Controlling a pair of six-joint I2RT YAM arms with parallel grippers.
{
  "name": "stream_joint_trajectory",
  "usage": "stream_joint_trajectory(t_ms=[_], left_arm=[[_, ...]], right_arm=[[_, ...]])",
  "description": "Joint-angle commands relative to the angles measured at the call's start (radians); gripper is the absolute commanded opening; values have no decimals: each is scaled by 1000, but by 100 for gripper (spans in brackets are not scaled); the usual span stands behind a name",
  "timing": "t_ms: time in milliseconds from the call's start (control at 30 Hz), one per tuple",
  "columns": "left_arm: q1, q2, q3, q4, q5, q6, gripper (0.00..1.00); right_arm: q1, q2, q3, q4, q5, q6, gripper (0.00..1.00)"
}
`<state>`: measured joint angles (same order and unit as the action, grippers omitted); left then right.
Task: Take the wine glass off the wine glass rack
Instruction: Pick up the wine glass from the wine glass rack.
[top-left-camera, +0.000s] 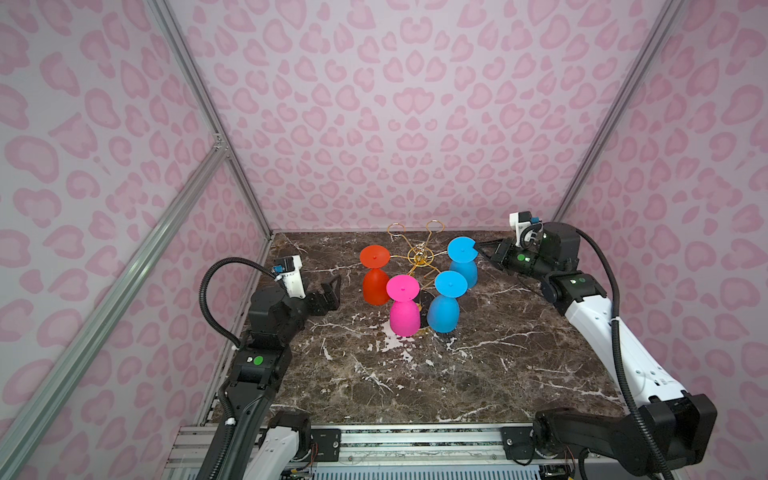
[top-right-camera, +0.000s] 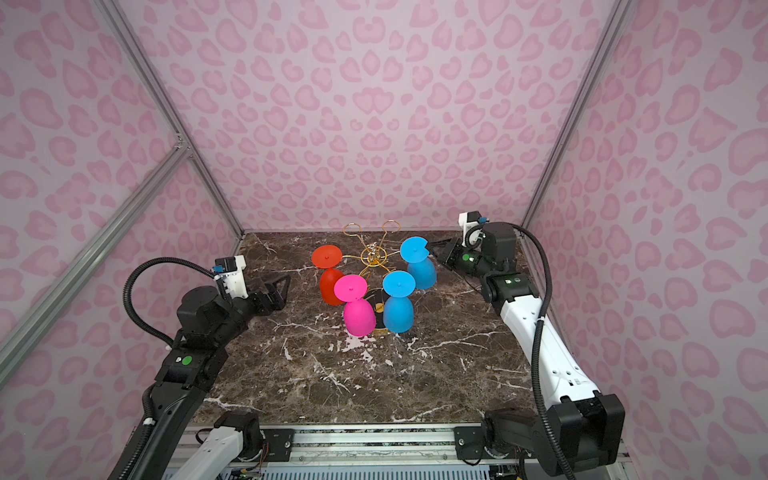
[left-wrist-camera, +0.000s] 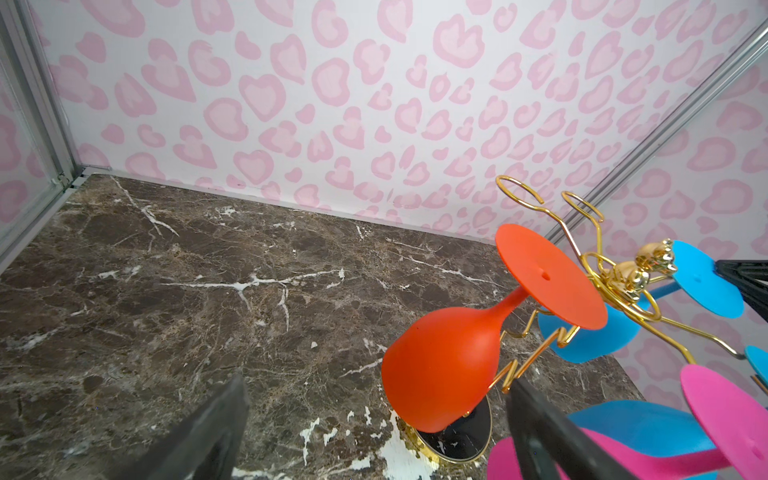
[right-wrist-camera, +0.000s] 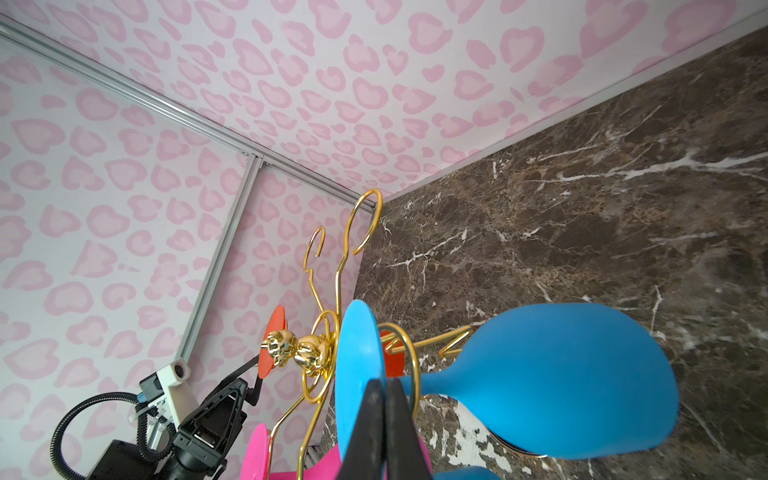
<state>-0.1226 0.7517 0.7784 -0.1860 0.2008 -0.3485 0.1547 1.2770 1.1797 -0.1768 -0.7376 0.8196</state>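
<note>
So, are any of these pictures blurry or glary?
Left wrist view: the near fingers are blurred, the rack's gold knob glints. Right wrist view: fingers soft-edged, the blue wine glass crisp. Both top views: even light, faint shadows.

Dark brown marble desk (top-left-camera: 415, 374) with white veins, pink leopard-heart wallpaper (top-left-camera: 374, 104) on all three walls, silver aluminium framing (top-left-camera: 199, 95) up the corners.
</note>
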Motion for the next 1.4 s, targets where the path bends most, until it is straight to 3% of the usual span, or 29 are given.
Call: stream_joint_trajectory(t_ms=[0,433,1367], left_arm=[[1,-2,3,13,0,-14,98],[-2,-24,-6,-25,-1,-26,98],[-3,-46,-13,-43,-3,-21,98]], right_arm=[[0,-4,-17,40,-15,32,0],[26,-13,-42,128,-17,168,0],[98,7,-38,140,11,201,0]])
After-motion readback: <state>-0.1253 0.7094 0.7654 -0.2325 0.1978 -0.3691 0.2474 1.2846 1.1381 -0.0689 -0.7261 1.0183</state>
